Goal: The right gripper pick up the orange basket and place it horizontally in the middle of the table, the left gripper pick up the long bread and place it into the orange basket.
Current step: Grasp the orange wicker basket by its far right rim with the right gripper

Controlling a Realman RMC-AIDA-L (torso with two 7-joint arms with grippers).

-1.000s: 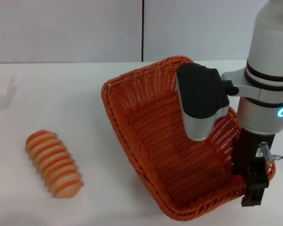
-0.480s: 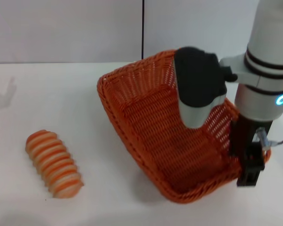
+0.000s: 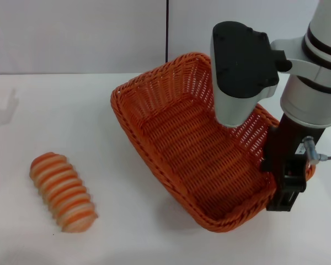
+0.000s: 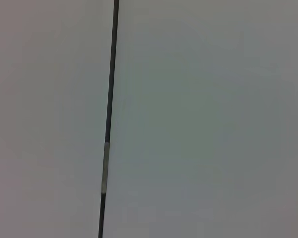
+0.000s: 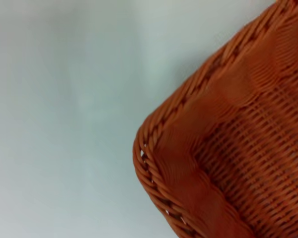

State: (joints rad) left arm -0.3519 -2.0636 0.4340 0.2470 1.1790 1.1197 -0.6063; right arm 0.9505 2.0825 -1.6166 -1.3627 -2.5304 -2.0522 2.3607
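The orange basket point(image 3: 193, 149) rests on the right half of the white table point(image 3: 71, 127), its long axis running diagonally. My right gripper point(image 3: 284, 193) is open at the basket's right rim near its front corner, below the white arm with the blue ring. One basket corner point(image 5: 228, 163) on the table fills the right wrist view. The long bread point(image 3: 62, 191), striped orange and cream, lies alone at the front left of the table. The left gripper is out of view; the left wrist view holds only a wall with a dark seam.
A pale wall with a vertical dark seam point(image 3: 167, 36) stands behind the table. Open tabletop stretches between the bread and the basket and across the far left.
The right arm has risen and drawn back. The basket has shifted left and away from the front edge. The bread has not moved.
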